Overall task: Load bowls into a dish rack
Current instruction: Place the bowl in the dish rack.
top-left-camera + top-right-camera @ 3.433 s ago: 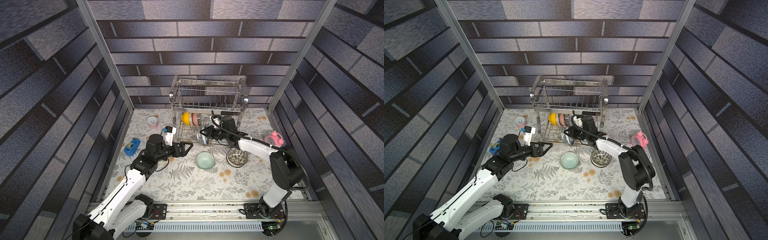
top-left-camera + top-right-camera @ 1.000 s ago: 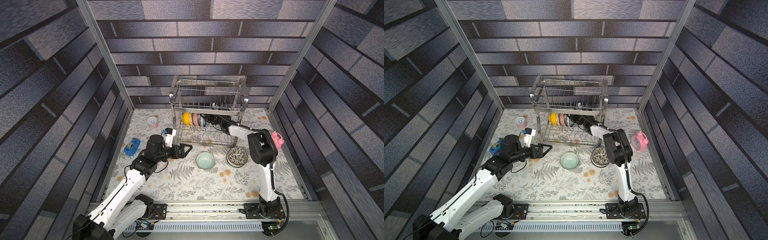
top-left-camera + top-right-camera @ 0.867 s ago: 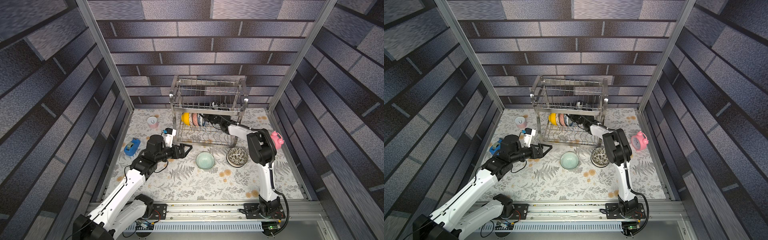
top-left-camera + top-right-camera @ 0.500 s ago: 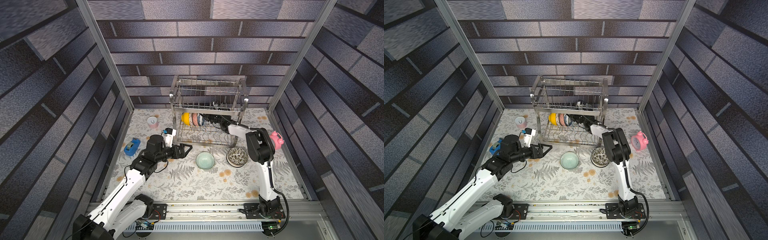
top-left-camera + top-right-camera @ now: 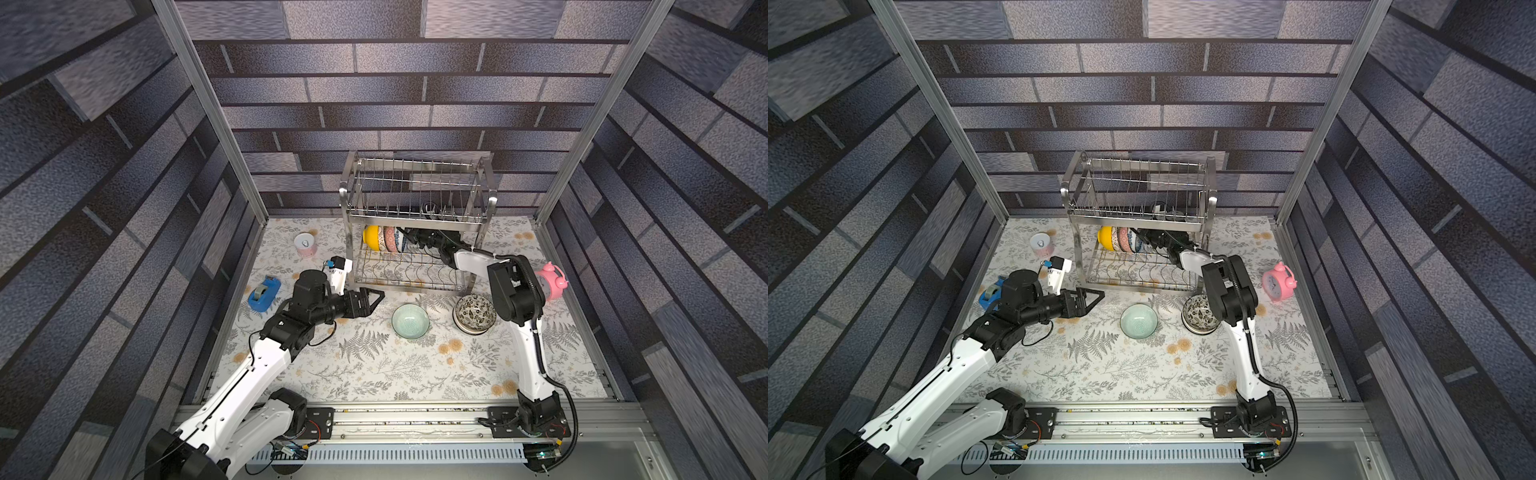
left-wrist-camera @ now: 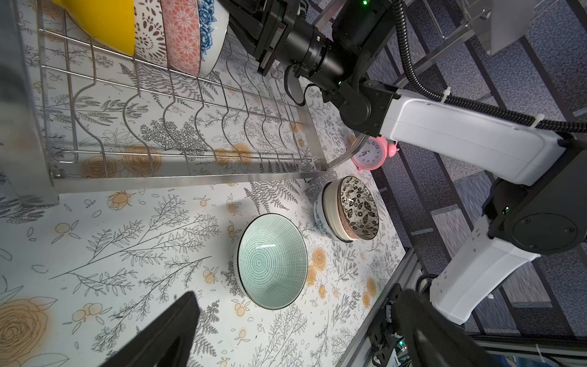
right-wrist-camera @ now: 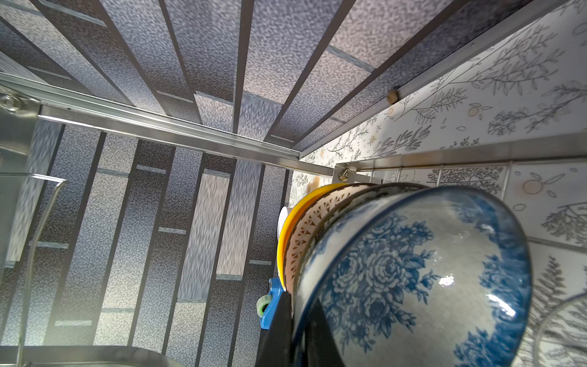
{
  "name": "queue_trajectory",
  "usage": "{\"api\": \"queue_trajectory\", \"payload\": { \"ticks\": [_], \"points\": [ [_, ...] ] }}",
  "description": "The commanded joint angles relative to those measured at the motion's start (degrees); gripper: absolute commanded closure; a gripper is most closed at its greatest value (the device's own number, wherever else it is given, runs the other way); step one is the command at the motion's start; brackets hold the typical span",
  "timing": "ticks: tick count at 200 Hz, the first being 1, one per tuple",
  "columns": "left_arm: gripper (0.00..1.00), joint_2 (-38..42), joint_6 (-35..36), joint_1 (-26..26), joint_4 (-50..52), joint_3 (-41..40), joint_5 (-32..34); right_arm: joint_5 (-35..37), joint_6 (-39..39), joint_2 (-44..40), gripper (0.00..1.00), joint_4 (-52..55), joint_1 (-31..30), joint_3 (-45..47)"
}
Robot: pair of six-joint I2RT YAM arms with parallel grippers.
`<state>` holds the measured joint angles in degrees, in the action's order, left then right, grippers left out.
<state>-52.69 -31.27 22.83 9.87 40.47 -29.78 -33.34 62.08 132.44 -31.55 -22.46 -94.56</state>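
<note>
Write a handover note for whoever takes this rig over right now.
Right gripper: jaws shut on the rim of the blue-and-white bowl, in the lower tier of the dish rack.
Left gripper: open, empty, over the table in front of the rack.
Done: yellow bowl, cream patterned bowl and pink bowl stand on edge there.
To do: release the held bowl beside them; load the pale green bowl and the stack topped by the dark leaf-patterned bowl.

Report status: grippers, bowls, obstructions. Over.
Left gripper open, empty, beside dish rack. Right gripper shut on blue floral bowl, fourth in lower-tier row. Green bowl and leaf-patterned stack on table. No obstruction seen.
</note>
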Motion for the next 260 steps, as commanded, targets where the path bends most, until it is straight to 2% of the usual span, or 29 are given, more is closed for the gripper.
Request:
{"api": "queue_trajectory", "payload": {
  "ticks": [1,48,164,260],
  "points": [
    [0.0,-0.1,1.5,0.3,0.5,1.8,0.0,-0.9,-0.9,-0.5,1.0,-1.4,0.9,-0.5],
    [0.0,-0.3,1.4,0.3,0.3,1.8,0.0,0.9,-2.4,-3.2,0.98,0.8,0.9,1.7],
    [0.0,-0.2,1.5,0.2,0.5,2.1,0.2,1.8,-3.0,-6.0,0.83,2.5,0.9,3.8],
    [0.0,-1.4,2.9,-0.1,1.4,3.3,-0.3,3.7,-4.4,-13.1,0.61,2.6,0.8,10.9]
  ]
}}
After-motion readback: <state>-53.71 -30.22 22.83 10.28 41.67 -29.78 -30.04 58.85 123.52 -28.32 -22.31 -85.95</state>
